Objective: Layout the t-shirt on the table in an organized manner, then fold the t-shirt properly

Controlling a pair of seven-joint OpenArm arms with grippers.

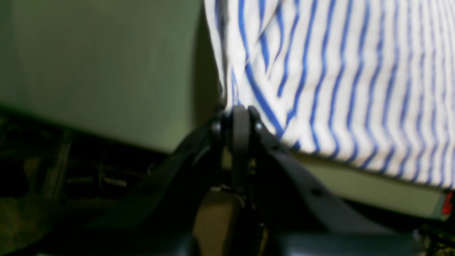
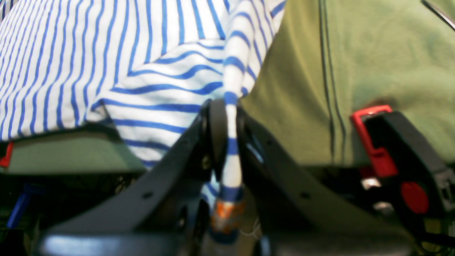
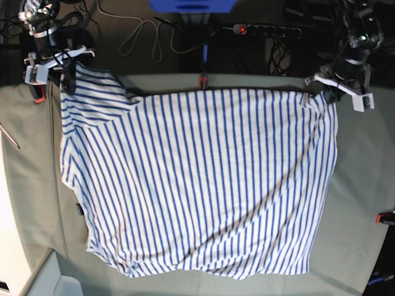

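The white, blue-striped t-shirt point(image 3: 203, 179) lies spread over most of the pale green table point(image 3: 364, 160), with its far edge along the table's back edge. My left gripper point(image 3: 330, 92) is at the shirt's far right corner. In the left wrist view, the left gripper point(image 1: 241, 113) is shut on the hem of the t-shirt point(image 1: 337, 89). My right gripper point(image 3: 68, 77) is at the far left corner. The right wrist view shows the right gripper point(image 2: 227, 121) shut on a pinched fold of the t-shirt point(image 2: 106, 64), which runs down between its fingers.
A red clamp point(image 2: 373, 142) grips the table edge just left of my right gripper. Other clamps sit at the back middle point(image 3: 202, 80) and the right edge point(image 3: 386, 217). A power strip point(image 3: 265, 29) and cables point(image 3: 142, 37) lie behind the table.
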